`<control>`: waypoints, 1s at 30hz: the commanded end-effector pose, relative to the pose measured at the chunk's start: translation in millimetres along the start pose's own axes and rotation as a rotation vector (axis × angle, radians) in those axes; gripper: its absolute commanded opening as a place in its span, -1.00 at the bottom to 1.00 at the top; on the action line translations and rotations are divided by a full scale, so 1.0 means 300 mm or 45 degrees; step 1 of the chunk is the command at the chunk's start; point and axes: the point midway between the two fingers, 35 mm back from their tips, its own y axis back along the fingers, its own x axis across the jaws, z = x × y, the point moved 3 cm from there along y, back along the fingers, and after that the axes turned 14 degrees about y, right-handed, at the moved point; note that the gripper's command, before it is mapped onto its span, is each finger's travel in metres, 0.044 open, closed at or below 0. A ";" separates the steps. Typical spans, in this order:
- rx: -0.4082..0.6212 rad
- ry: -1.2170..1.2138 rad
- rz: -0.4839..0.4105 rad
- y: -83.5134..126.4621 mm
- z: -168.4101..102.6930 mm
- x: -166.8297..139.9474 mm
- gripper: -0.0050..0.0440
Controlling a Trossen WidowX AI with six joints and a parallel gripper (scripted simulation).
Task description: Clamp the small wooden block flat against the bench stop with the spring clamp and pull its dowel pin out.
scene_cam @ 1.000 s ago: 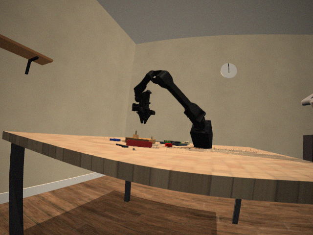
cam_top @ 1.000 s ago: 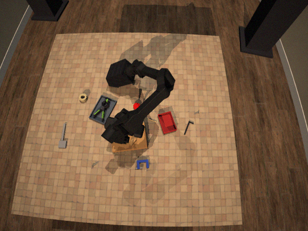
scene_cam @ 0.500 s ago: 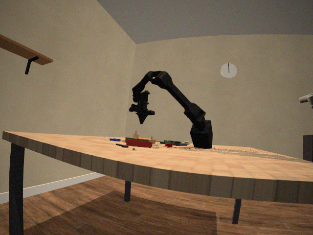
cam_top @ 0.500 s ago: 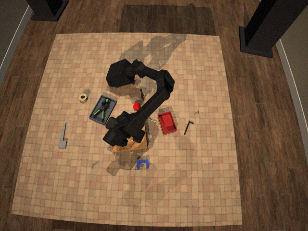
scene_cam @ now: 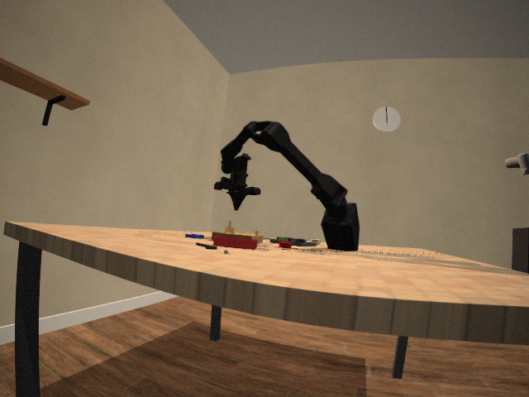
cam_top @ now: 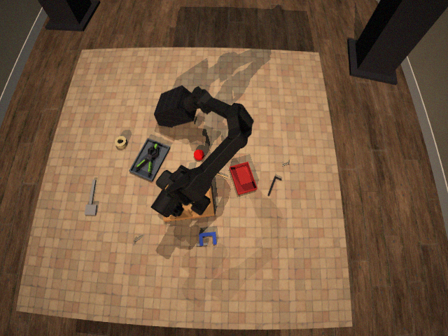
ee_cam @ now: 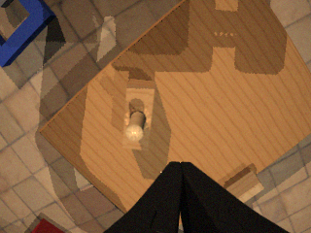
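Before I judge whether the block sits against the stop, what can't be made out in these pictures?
- Top view: the arm covers most of the board, hiding block and pin.
- Exterior view: the pin and board are too small and distant to show contact with the stop.
- Wrist view: the shut gripper covers the board's near edge; the block lies partly in shadow.

From above, the arm (cam_top: pixel 217 155) covers most of the wooden board (cam_top: pixel 202 213), hiding the small block and its dowel pin. In the wrist view the board (ee_cam: pixel 214 111) runs off the right edge, and beside it the blue bracket (ee_cam: pixel 22 22) and a red tray (ee_cam: pixel 49 229) are cut off.
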 end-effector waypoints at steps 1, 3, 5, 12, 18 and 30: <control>-0.002 -0.075 0.004 -0.006 0.015 0.008 -0.80; -0.002 -0.075 0.004 -0.006 0.015 0.008 -0.80; -0.002 -0.108 0.005 -0.009 0.020 0.011 -0.80; -0.002 -0.224 0.005 -0.016 0.034 0.024 -0.80; -0.001 -0.323 0.005 -0.023 0.047 0.034 -0.80; -0.001 -0.488 0.006 -0.035 0.067 0.053 -0.80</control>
